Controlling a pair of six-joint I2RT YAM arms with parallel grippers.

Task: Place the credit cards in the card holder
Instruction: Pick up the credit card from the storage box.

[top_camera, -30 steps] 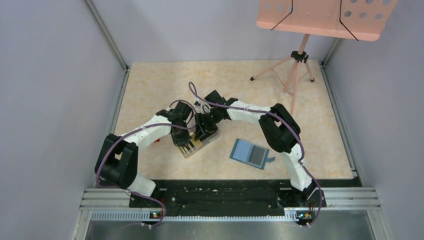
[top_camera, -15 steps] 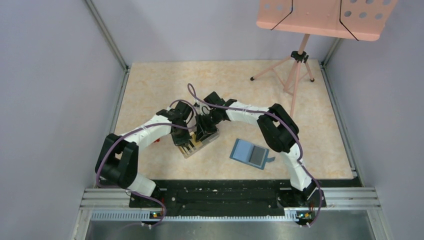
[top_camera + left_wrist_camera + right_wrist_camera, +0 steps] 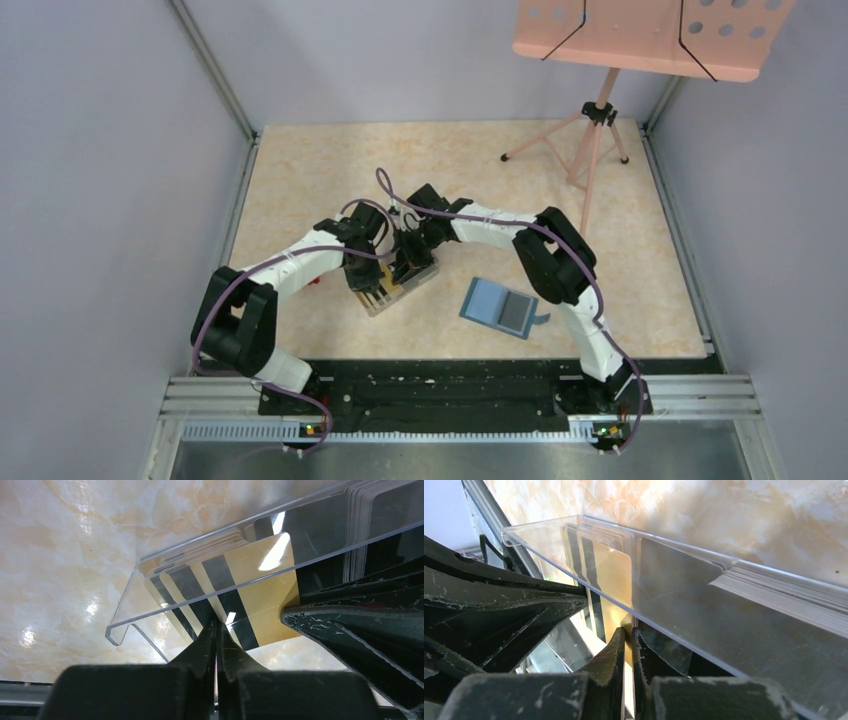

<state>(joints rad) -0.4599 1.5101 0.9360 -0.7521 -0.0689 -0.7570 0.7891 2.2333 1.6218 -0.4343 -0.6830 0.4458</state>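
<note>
The clear plastic box point(image 3: 423, 274) lies mid-table with the credit cards standing in it: gold cards with dark stripes point(image 3: 250, 587) and a pale and dark stack point(image 3: 784, 597). My left gripper point(image 3: 370, 290) is at the box's near-left end, its jaws point(image 3: 216, 630) shut at the striped gold cards. My right gripper point(image 3: 405, 272) comes from the far side, its jaws point(image 3: 628, 637) shut on the edge of a gold card point(image 3: 614, 577). The teal card holder point(image 3: 490, 298) lies open to the right, apart from both grippers, with a dark card point(image 3: 517, 313) on its right half.
A small red object point(image 3: 316, 281) lies under the left forearm. A pink music stand point(image 3: 598, 120) stands at the back right. Metal rails point(image 3: 240, 190) edge the table at both sides.
The right arm's elbow has shifted slightly left. Both grippers stay at the clear box.
</note>
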